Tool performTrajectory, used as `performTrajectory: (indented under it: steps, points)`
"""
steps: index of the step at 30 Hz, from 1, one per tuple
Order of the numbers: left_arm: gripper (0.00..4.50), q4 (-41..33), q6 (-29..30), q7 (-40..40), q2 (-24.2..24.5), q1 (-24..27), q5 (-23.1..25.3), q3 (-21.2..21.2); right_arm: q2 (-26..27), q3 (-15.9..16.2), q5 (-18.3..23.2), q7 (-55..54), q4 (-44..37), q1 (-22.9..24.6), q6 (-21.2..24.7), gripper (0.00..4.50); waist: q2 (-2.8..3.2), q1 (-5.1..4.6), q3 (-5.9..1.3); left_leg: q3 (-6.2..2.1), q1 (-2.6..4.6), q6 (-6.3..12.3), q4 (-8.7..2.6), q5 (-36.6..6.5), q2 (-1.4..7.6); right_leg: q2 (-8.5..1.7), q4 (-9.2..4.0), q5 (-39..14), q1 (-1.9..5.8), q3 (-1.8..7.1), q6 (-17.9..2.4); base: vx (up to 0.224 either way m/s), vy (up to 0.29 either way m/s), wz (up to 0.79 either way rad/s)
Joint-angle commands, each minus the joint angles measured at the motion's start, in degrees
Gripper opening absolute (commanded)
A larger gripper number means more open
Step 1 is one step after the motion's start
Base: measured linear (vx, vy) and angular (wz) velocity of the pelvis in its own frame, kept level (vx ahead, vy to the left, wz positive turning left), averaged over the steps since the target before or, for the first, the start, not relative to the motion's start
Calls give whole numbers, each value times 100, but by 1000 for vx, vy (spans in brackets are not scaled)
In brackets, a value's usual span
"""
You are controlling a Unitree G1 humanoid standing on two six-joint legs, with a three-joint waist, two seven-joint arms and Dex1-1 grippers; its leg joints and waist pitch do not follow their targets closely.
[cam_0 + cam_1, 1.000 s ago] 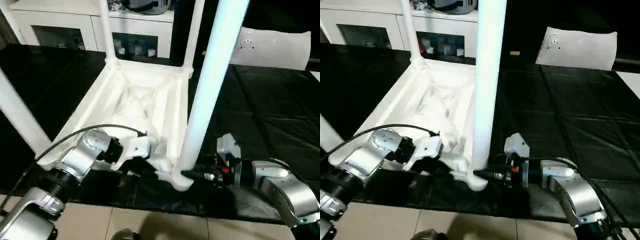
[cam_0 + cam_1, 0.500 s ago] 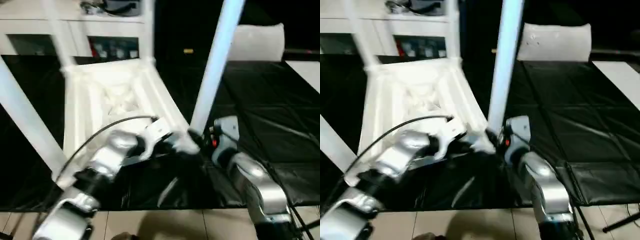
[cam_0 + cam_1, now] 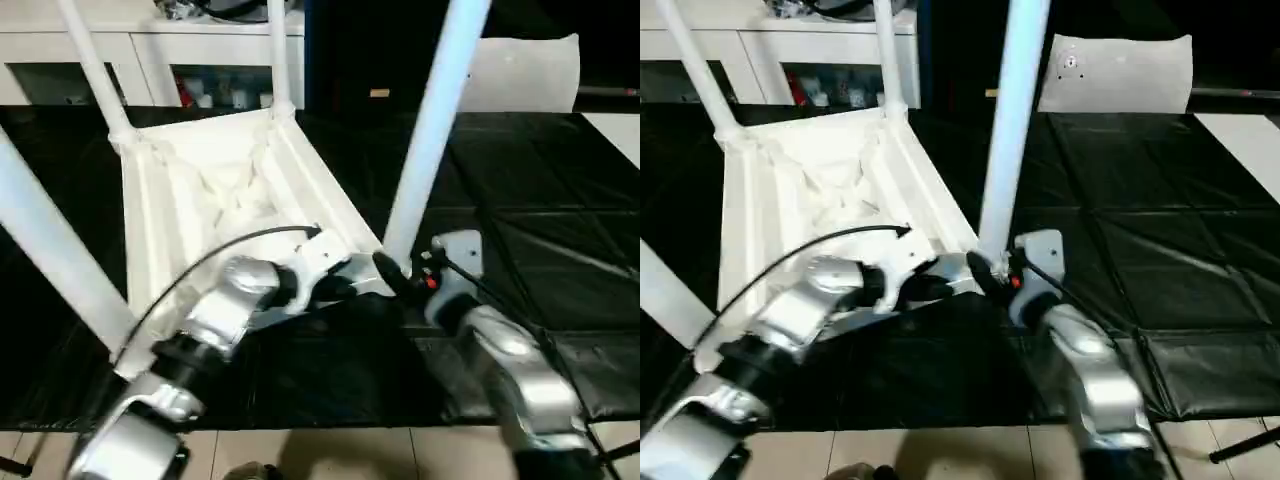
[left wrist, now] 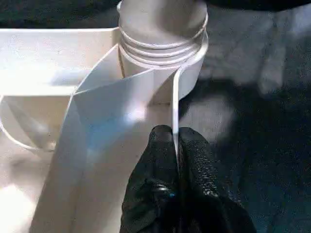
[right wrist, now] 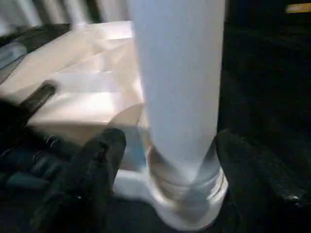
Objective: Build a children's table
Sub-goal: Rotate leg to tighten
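A counter (image 3: 560, 200) covered in black sheeting fills the scene, with pale floor along its near edge. Behind it stands a white cabinet (image 3: 150, 55) with glass-fronted compartments, and a white pillow-like shape (image 3: 1120, 72) rests at the far right.

One children's table (image 3: 215, 195), all white, lies upside down on the counter's left half. Four legs stand up from its corners: two thin-looking ones at the far end, one at the near left, and one leg (image 3: 432, 130) at the near right corner.

The left claw (image 4: 174, 145) is pinched shut on the thin raised rim beside that near right corner socket. The right claw (image 5: 167, 160) stands open, one finger either side of the leg's base, not gripping it.
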Motion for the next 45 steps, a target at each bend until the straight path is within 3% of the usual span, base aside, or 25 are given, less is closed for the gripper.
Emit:
performTrajectory:
  steps: [1, 3, 4, 5, 8, 10, 11, 13, 14, 16, 17, 20, 26, 32, 36, 40, 42, 45]
  points:
    - [0, -157, -578, -621, 206, 101, -175, -115, -382, -51, 190, 659, -159, 13, -181, 376, -117, 23, -342, -297, 161, 478, -357, -657, 562, -500, -402, 501, 89, 244, -1212, 0, 0, 0]
    - [0, -162, -742, -950, 330, 129, -210, -187, -622, -72, 256, 975, -159, 21, -221, 388, -90, 23, -355, -285, 167, 590, -324, -416, 563, -481, -336, 981, 62, 233, -1313, 0, 0, 0]
    - [0, -174, -836, -1264, 420, 143, -289, -220, -861, -31, 320, 1331, -174, 33, -245, 388, -141, 30, -357, -270, 161, 670, -304, -386, 548, -486, -318, 1113, 64, 224, -1392, 0, 0, 0]
    - [0, -174, -836, -1264, 420, 143, -289, -220, -861, -31, 320, 1331, -174, 33, -245, 388, -113, 66, -370, -266, 169, 725, -276, -372, 559, -510, -305, 1167, 65, 225, -1430, 0, 0, 0]
    - [0, -176, -1026, -1922, 607, 132, -415, -323, -1319, 86, 400, 2076, -177, 44, -320, 388, -126, 107, -365, -259, 171, 775, -260, -353, 566, -498, -279, 1169, 40, 204, -1503, 0, 0, 0]
    - [0, -150, -1089, -2018, 639, 112, -411, -354, -1400, 115, 441, 2245, -165, 39, -327, 388, -117, 120, -348, -255, 180, 723, -277, -464, 579, -499, -285, 977, 22, 202, -1520, 0, 0, 0]
    - [0, -87, -1210, -2231, 712, 62, -398, -421, -1587, 198, 523, 2634, -133, 18, -327, 388, -151, 127, -343, -250, 188, 684, -281, -611, 577, -509, -305, 787, 29, 200, -1540, 0, 0, 0]
    - [0, 30, -1400, -2457, 783, -8, -370, -485, -1780, 297, 620, 3059, -70, -28, -324, 388, -136, 159, -338, -251, 189, 632, -284, -688, 583, -522, -319, 632, 32, 206, -1528, 0, 0, 0]
    - [0, 30, -1400, -2457, 783, -8, -370, -485, -1780, 297, 620, 3059, -70, -28, -324, 354, -138, 182, -334, -248, 203, 578, -292, -768, 589, -525, -333, 505, 22, 207, -1506, 0, 0, 0]
    - [0, 86, -1495, -2584, 815, -37, -361, -508, -1851, 340, 644, 3227, -26, -59, -343, 354, -140, 212, -335, -246, 223, 478, -313, -858, 599, -528, -337, 362, 7, 206, -1500, 0, 0, 0]
    - [0, 153, -1600, -2722, 852, -82, -337, -549, -1922, 401, 644, 3414, 60, -114, -382, 350, -170, 223, -332, -243, 222, 420, -321, -920, 595, -532, -339, 253, 4, 201, -1509, 0, 0, 0]
    - [0, 325, -1814, -3099, 915, -207, -271, -646, -2028, 539, 689, 3874, 315, -303, -428, 310, -175, 236, -330, -230, 243, 264, -342, -1114, 597, -544, -357, -9, -14, 199, -1506, 0, 0, 0]
    - [0, 518, -1982, -3253, 890, -324, -237, -685, -2037, 662, 681, 4161, 574, -512, -489, 270, -190, 248, -341, -194, 253, 72, -359, -1227, 605, -566, -348, -52, -34, 201, -1523, 0, 0, 0]
    - [0, 632, -2072, -3312, 855, -379, -220, -681, -2003, 748, 684, 4282, 719, -609, -494, 217, -211, 288, -367, -169, 237, 242, -312, -949, 592, -576, -301, 420, -22, 195, -1577, 0, 0, 0]
    - [0, 681, -2064, -3285, 830, -387, -229, -653, -1976, 765, 736, 4318, 693, -587, -437, 196, -214, 316, -368, -170, 229, 301, -301, -910, 599, -580, -304, 352, -19, 192, -1563, 0, 0, 0]
    - [0, 626, -1867, -3164, 774, -347, -301, -572, -1890, 697, 972, 4180, 507, -499, -127, 191, -208, 325, -350, -171, 234, 310, -312, -917, 604, -565, -310, 277, -23, 194, -1566, 0, 0, 0]
    - [0, 530, -1697, -2926, 696, -310, -293, -513, -1767, 637, 1151, 3863, 227, -383, 272, 191, -193, 328, -338, -174, 238, 288, -326, -936, 607, -554, -306, 237, -44, 193, -1561, 0, 0, 0]
    - [0, 459, -1437, -2511, 546, -282, -262, -421, -1594, 668, 1092, 3450, -6, -245, 431, 191, -187, 310, -307, -186, 254, 106, -374, -1249, 619, -567, -350, -132, -71, 215, -1490, 0, 0, 0]
